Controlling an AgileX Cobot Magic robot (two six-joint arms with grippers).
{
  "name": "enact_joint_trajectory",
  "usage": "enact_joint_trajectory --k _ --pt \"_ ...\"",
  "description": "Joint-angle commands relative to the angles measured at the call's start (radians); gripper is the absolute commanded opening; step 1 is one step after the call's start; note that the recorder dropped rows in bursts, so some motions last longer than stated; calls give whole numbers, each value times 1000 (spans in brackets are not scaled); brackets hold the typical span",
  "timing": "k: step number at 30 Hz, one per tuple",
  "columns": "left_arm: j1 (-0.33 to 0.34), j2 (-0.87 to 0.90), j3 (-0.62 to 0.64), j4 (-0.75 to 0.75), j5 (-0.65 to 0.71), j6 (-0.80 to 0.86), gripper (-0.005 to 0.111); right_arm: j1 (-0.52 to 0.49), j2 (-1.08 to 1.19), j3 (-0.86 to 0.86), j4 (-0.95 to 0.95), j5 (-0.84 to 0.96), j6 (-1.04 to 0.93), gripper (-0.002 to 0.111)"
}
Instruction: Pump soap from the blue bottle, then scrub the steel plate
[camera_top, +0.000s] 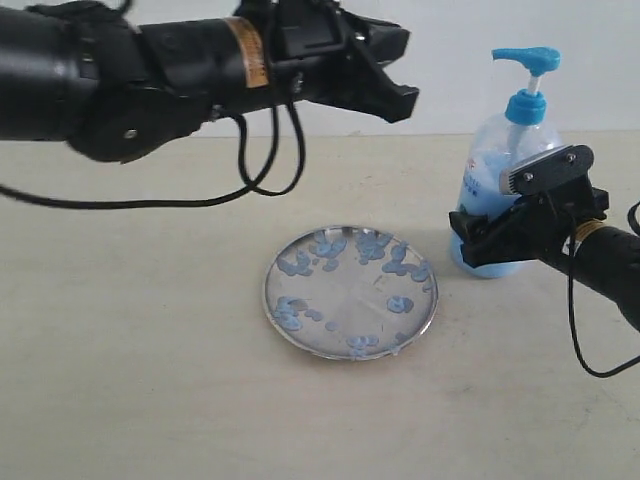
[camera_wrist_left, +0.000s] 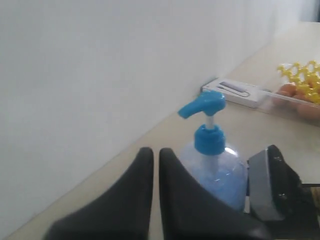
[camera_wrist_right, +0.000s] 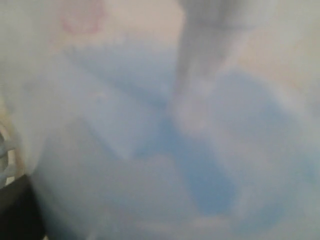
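Observation:
The blue bottle (camera_top: 495, 165) stands upright at the right of the table, its light-blue soap (camera_top: 478, 190) showing through the clear wall. My right gripper (camera_top: 487, 238) is shut on the bottle's lower body. In the right wrist view the bottle (camera_wrist_right: 165, 140) fills the frame as a blur. The steel plate (camera_top: 350, 292) lies flat left of the bottle, dotted with blue blobs. My left gripper (camera_top: 405, 98) hovers high above the table, left of the pump head (camera_top: 527, 58), shut and empty. The left wrist view shows the gripper (camera_wrist_left: 156, 155) short of the bottle (camera_wrist_left: 220, 172) and its pump head (camera_wrist_left: 204, 104).
A white wall runs close behind the table. In the left wrist view a white box (camera_wrist_left: 235, 93), a yellow spiky object (camera_wrist_left: 300, 75) and orange items (camera_wrist_left: 292, 92) lie further along the table, beyond the bottle. A black cable (camera_top: 270, 160) hangs under the left arm.

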Motion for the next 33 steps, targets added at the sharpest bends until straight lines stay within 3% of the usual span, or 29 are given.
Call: enact_joint_trajectory --k 1,6,9,15,20,25,28,30,32,33 --pt "5 -197 210 -416 -19 376 4 -6 4 7 1 15 -26 105" --pt "5 -418 446 -679 -41 639 4 -6 4 7 -5 -72 -19 105" --pt "5 -568 565 -964 -123 823 4 -6 -7 7 -5 -154 -19 105" --pt "5 -861 736 -1530 -241 1253 4 -6 -196 64 -5 -88 -19 105" --pt "5 -1171 773 -1894 -225 1626 4 -6 -522 148 -120 193 76 105" --pt "5 -1447 773 -2120 -251 1869 4 -6 -859 195 -369 561 486 103" --pt "5 -1590 779 -2199 -310 1974 4 8 -1110 197 -532 851 900 76" --pt "5 -1676 785 -2199 -333 1998 4 29 -1284 197 -523 1028 1012 42" --pt "5 -1706 785 -2199 -377 2027 4 57 -1468 197 -463 1144 1000 0" --pt "5 -1706 785 -2199 -403 2037 4 75 -1540 197 -420 1182 996 1"
